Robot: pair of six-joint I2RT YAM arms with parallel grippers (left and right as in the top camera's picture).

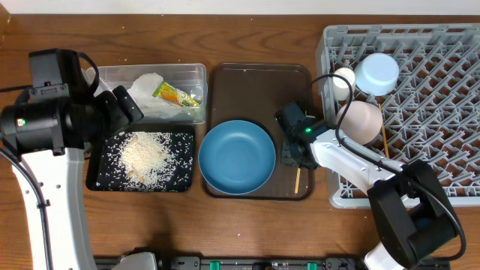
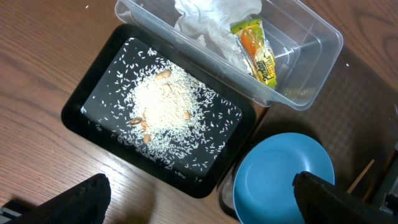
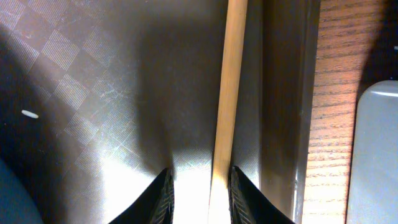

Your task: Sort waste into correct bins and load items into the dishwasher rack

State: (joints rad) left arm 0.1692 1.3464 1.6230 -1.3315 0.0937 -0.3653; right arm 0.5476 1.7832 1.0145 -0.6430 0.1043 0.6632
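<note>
Right hand (image 3: 200,173) narrow, straddling chopstick (image 3: 227,93) on brown tray (image 3: 93,99), not yet clamped, left hand (image 2: 202,190) wide

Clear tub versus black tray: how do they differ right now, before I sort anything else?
The clear tub is see-through with tall walls; the black tray is opaque and shallow. The clear tub holds the crumpled napkin and the snack wrapper; the black tray holds loose rice spread over its floor. Both are rectangular, of similar width, and lie one behind the other.
</note>
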